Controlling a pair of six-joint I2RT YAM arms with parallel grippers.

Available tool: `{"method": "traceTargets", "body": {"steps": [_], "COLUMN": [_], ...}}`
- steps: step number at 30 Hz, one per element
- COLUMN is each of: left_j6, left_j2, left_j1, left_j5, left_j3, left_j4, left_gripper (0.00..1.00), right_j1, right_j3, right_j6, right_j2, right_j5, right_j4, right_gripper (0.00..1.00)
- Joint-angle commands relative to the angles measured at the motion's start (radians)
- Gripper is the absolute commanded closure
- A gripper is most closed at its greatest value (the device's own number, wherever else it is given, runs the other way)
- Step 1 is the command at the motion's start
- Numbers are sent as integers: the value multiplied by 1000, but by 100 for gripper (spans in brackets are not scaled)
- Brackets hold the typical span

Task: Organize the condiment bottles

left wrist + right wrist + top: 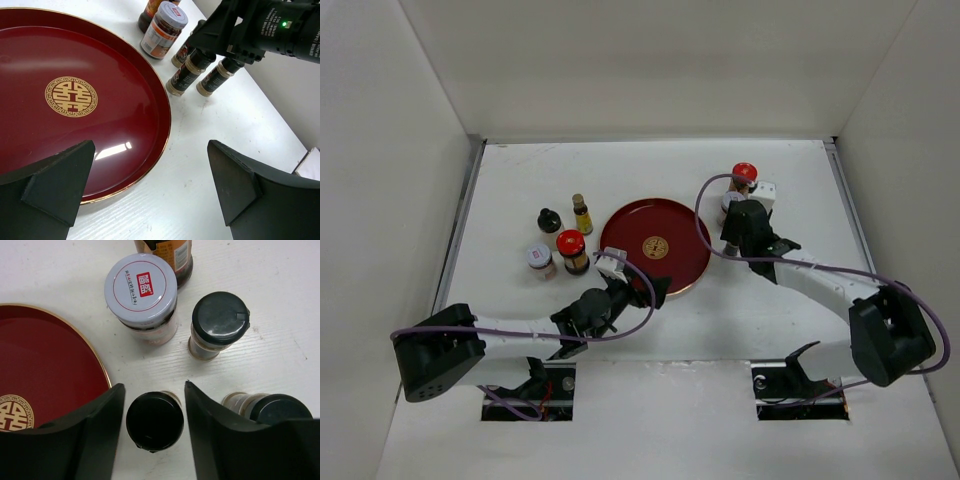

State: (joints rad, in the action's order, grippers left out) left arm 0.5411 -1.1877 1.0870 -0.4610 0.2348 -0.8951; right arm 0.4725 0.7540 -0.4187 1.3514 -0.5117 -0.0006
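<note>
My right gripper [152, 405] hangs over the bottles to the right of the red tray [50, 365]. It is open, its fingers either side of a black-capped bottle [154, 422] with a thin gap on each side. Beyond stand a white-lidded jar [141, 285], two more black-capped bottles [220, 320] [272, 407] and a brown-labelled jar [172, 252]. My left gripper [150, 195] is wide open and empty over the tray's near rim [165, 125]. Left of the tray are a red-capped jar [571, 247], a white-lidded jar [539, 259], a dark bottle [549, 217] and a slim yellow bottle [582, 213].
A red-capped jar [744, 174] stands at the back of the right group. White walls close the table on the left, back and right. Purple cables loop above both arms.
</note>
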Motion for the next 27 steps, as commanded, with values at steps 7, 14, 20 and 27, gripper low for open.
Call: {"method": "traceTargets", "body": {"steps": [7,14,20,27], "left_j6": [2,2,5,7], "left_j2": [37,43,42,36], "left_j1": [0,6,3,4], "left_j5": [-4,-10,-13,-13], "left_j3": [-43,-51,-51,-52], "left_j4": [-125,-136,-136,-148], "left_gripper": [0,0,0,0], "right_j1": [-7,-7,30,105], "right_j3": [73,85,154,290], "right_j6": [6,11,29,24], "right_j2": [44,14,-115,17], "right_j5": [-1,-10,-31,18], "right_j4": [-22,-48,-99,-35], "right_gripper": [47,64,64,65]}}
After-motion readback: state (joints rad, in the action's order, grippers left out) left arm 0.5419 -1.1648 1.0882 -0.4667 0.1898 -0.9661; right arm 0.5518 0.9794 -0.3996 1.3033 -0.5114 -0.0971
